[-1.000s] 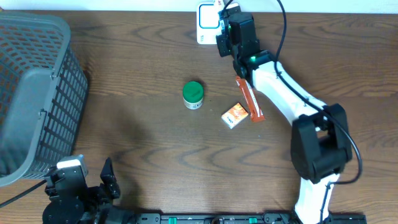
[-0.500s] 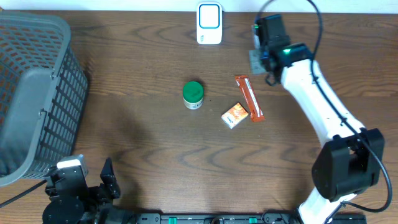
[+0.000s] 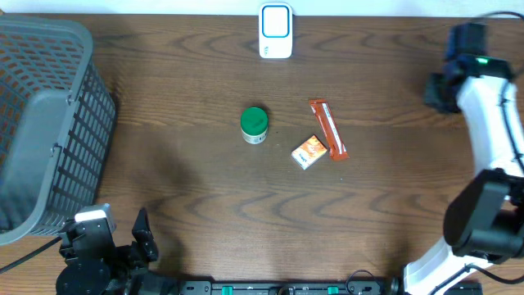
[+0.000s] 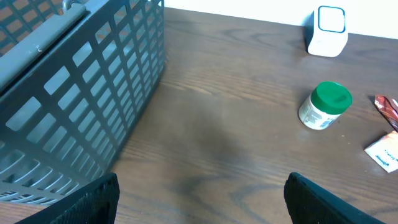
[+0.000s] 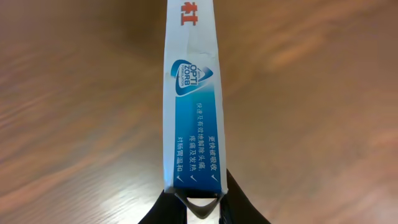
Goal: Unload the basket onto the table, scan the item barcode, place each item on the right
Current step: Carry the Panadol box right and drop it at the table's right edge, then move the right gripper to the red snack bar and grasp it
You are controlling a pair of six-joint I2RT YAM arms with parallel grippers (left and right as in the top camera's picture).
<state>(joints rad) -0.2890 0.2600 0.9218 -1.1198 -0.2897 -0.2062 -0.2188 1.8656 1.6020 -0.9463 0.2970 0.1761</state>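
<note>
Overhead, scanner (image 3: 276,31): white, standing at the middle of the table's (image 3: 205,205) far edge, with nothing in front of it.
Overhead, right gripper (image 3: 440,88): out by the right-hand edge, well apart from the scanner. From up here I can't make out what it carries.
Overhead, loose goods: a jar (image 3: 255,124), a sachet (image 3: 327,129) and a small carton (image 3: 309,152) lie mid-table, the carton just beside the sachet.
Overhead, basket (image 3: 49,123): at the left end, well apart from the loose goods.

Left wrist, left gripper (image 4: 199,202): fingers spread wide with nothing between them, high over the wood near the basket wall. The jar and scanner are far ahead of it.

Right wrist, box (image 5: 191,118): slim, blue and white, pinched at its near end by the right gripper's closed fingers and pointing away over bare wood.
Right wrist, barcode: none on the face shown, only print and a logo.

Progress, done: I'd say one item is picked up and firmly held.
Progress, left: the box isn't at the scanner. Whether it has been read I can't tell. Three items lie untouched.
</note>
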